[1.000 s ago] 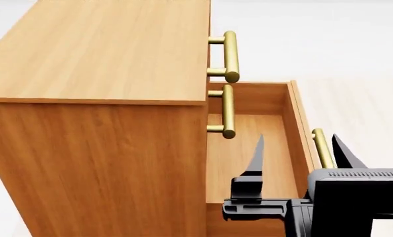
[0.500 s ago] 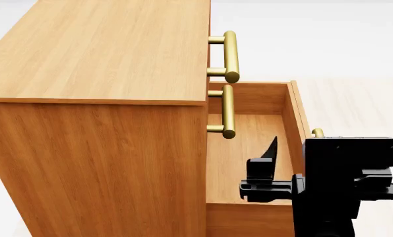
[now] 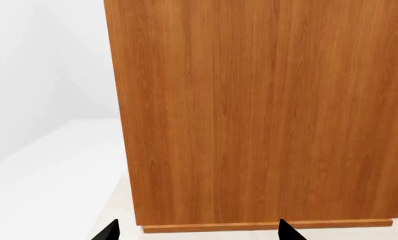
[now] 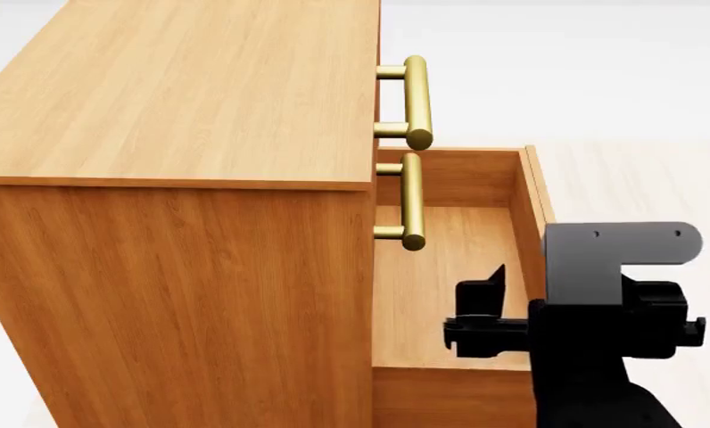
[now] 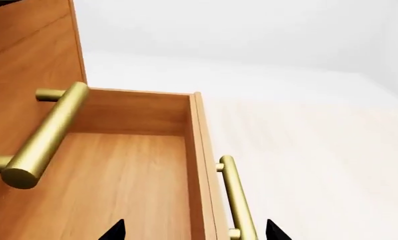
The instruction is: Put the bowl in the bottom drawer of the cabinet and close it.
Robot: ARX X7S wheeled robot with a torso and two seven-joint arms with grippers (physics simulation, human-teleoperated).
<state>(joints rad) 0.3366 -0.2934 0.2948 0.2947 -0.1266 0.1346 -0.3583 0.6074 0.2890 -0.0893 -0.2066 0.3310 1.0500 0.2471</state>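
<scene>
Lowered since the earlier frame, our right tool (image 5: 193,231) hangs, prongs apart, over the open bottom drawer (image 4: 457,259); left tool (image 3: 195,231) likewise spread beside the cabinet (image 3: 259,115).

Bare simulated room, wooden cabinet (image 4: 177,178)

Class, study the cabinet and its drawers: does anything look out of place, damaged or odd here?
Nothing is damaged or spilled. The one thing that stands out: the bottom drawer of the cabinet is pulled open and what shows of its inside is bare, with no bowl in any view. The right gripper is open beside its front.
</scene>
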